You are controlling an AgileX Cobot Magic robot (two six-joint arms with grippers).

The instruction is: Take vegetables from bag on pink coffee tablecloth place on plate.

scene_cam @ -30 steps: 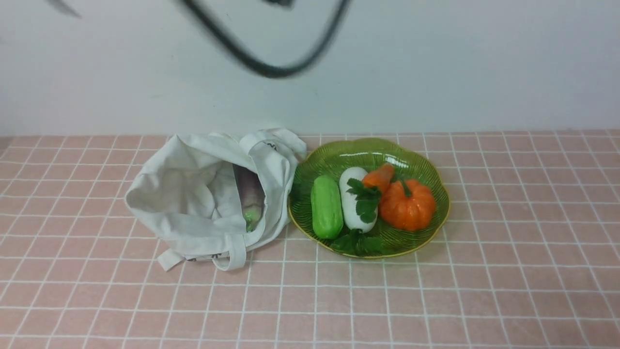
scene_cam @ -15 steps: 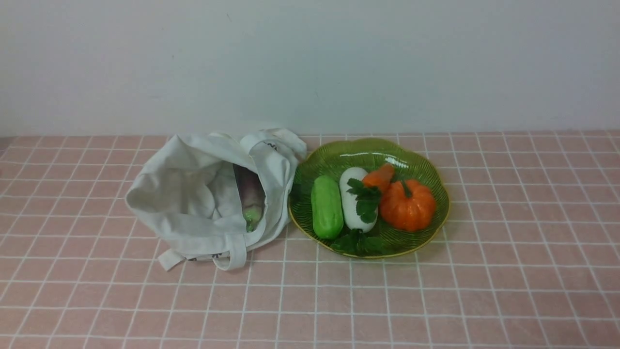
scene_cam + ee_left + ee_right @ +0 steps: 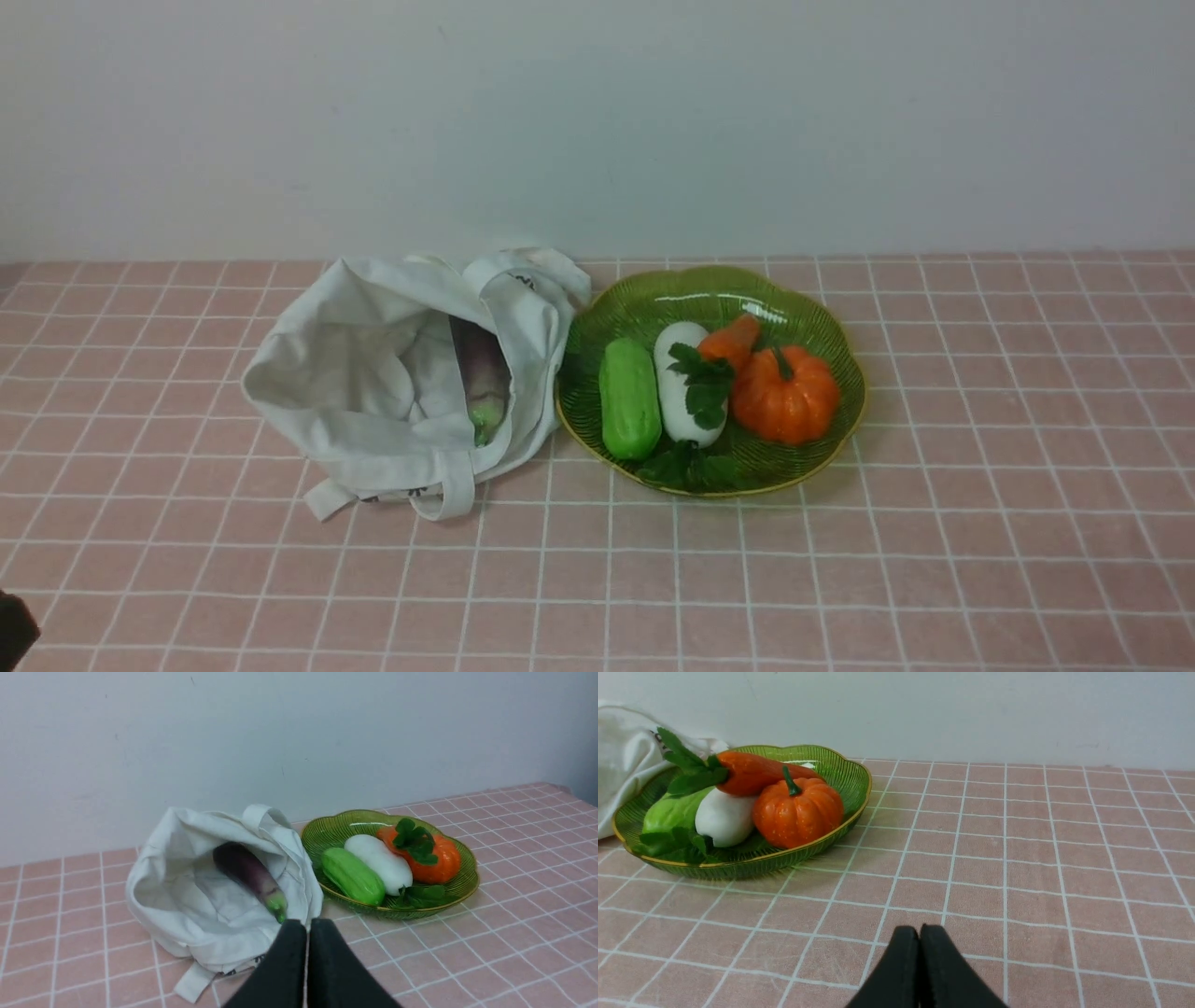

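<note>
The off-white bag (image 3: 373,392) lies open on the pink tablecloth (image 3: 747,579). A purplish-white vegetable with a green end (image 3: 484,378) lies inside its mouth, and also shows in the left wrist view (image 3: 247,872). The green plate (image 3: 653,299) touches the bag's right side. The orange carrot (image 3: 733,341) lies in it with its dark green leaves over a white vegetable. My left gripper (image 3: 307,924) is shut and empty, high up and well short of the bag. My right gripper (image 3: 919,931) is shut and empty over bare cloth, well short of the plate (image 3: 859,788).
The plate also holds a green cucumber (image 3: 629,399), a white vegetable (image 3: 677,373) and an orange pumpkin (image 3: 786,394). A white wall stands close behind bag and plate. A dark bit of my left arm (image 3: 14,630) shows at the bottom left corner.
A blurred black cable at the top of the front view one second ago has left the view. A dark bit of my left arm has come in at the bottom left corner.
</note>
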